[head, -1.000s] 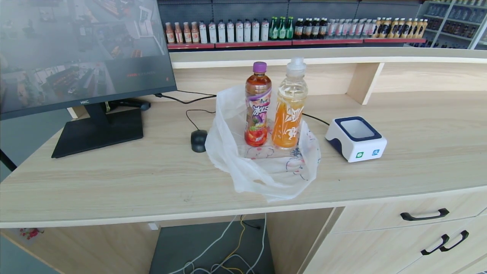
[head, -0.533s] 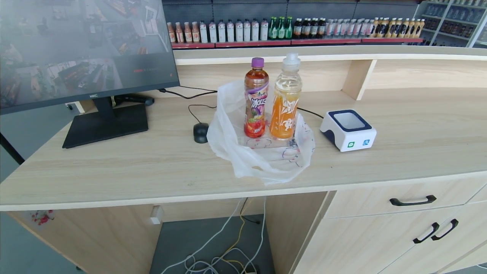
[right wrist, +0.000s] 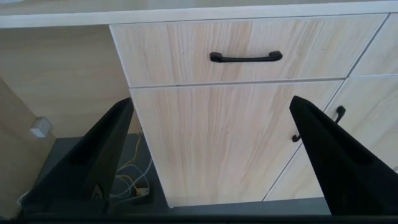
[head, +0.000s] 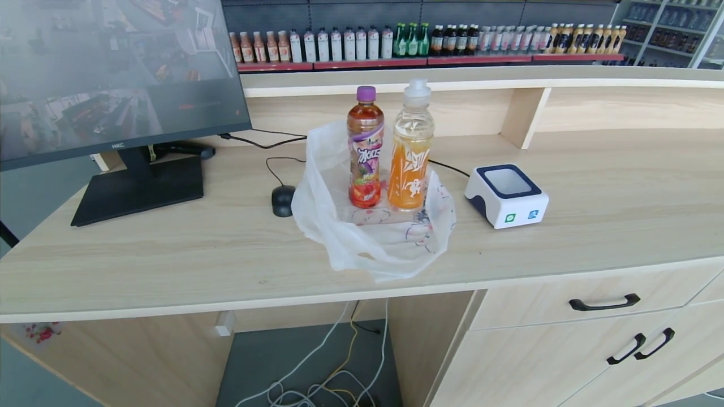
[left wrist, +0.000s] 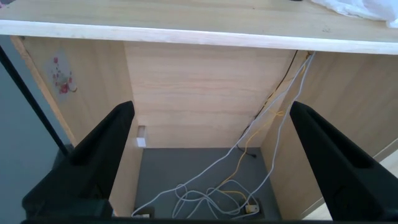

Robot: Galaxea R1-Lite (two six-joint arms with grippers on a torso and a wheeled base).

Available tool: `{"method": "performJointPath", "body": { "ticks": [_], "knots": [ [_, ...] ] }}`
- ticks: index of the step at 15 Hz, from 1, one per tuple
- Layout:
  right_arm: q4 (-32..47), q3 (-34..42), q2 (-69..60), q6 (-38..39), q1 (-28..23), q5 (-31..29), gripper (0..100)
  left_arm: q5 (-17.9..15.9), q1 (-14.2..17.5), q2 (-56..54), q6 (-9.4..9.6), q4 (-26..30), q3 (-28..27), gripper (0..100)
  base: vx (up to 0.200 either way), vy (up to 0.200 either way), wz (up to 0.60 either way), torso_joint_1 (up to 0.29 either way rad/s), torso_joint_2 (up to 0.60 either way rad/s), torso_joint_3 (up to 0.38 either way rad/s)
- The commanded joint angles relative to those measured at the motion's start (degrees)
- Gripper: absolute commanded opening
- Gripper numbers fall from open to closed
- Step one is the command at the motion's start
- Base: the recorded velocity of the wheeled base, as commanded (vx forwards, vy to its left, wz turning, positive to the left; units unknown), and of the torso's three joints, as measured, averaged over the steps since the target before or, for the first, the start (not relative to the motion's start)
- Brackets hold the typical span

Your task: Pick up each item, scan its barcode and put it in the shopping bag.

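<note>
Two bottles, purple-capped tea bottle (head: 365, 152) and orange drink bottle (head: 411, 155), stand unmoved in the shopping bag (head: 362, 251) on the tabletop (head: 169, 249) near the barcode scanner (head: 505, 198); the whole robot has shifted, and left gripper (left wrist: 211, 109) and right gripper (right wrist: 211, 102) hang low, jaws spread, so bagging looks finished.

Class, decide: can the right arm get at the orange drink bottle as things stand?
Probably not directly: the open right pincer sits low, facing the drawer below the countertop; the orange drink bottle stands above, in the shopping bag.
</note>
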State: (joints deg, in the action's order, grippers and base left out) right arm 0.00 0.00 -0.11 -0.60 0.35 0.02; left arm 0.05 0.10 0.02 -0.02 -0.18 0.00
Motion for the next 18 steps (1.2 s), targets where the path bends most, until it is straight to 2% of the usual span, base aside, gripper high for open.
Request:
{"method": "performJointPath", "body": {
  "ticks": [1, 7, 9, 18],
  "knots": [
    [-0.09, 0.00, 0.11, -0.11, 0.00, 0.06, 100, 0.04, -0.01, -0.02, -0.06, 0.01, 0.00, 100, 0.000, -0.200, 0.00, 0.002, 0.00, -0.002],
    [-0.09, 0.00, 0.11, -0.90, 0.00, 0.06, 100, 0.04, -0.01, -0.02, -0.06, 0.01, 0.00, 100, 0.000, -0.200, 0.00, 0.000, 0.00, 0.003],
    [-0.09, 0.00, 0.11, -0.81, 0.00, 0.06, 100, 0.04, -0.01, -0.02, -0.06, 0.01, 0.00, 100, 0.000, -0.200, 0.60, 0.005, 0.00, 0.002],
    [-0.09, 0.00, 0.11, -0.46, 0.00, 0.06, 100, 0.04, -0.01, -0.02, -0.06, 0.01, 0.00, 100, 0.000, -0.200, 0.00, 0.000, 0.00, 0.001]
  ]
}}
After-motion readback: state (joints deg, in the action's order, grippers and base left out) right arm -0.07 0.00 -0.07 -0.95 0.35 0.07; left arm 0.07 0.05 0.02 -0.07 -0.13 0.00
